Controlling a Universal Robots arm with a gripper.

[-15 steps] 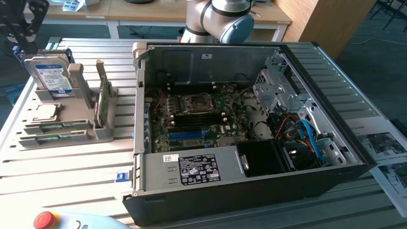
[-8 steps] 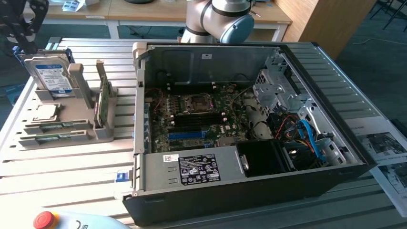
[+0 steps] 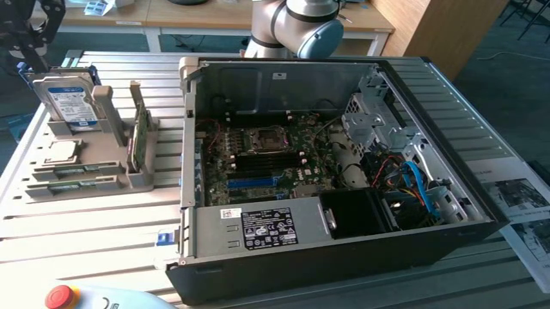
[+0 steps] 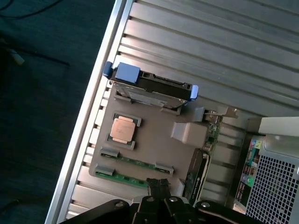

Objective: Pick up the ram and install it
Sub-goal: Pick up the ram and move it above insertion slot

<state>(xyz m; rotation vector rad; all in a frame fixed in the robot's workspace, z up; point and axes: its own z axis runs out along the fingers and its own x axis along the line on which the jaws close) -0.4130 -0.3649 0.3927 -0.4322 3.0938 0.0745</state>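
Note:
The ram (image 3: 142, 136) is a thin green stick standing on edge in a slot of the grey holder tray (image 3: 129, 180), left of the open PC case (image 3: 344, 257) in the exterior view. In the wrist view the ram (image 4: 200, 169) shows edge-on below the CPU. My gripper (image 3: 26, 42) hangs high above the tray's far corner, well apart from the ram. Its dark fingers (image 4: 154, 185) are pressed together with nothing between them. Inside the case lies the green motherboard (image 3: 266, 164).
A blue-labelled hard drive (image 3: 67, 100) stands upright in the tray, with a CPU (image 4: 124, 128) lying flat and two long memory sticks (image 4: 135, 162) standing on edge. A red stop button (image 3: 62, 296) sits at the table's front edge. Papers (image 3: 524, 199) lie at the exterior view's right.

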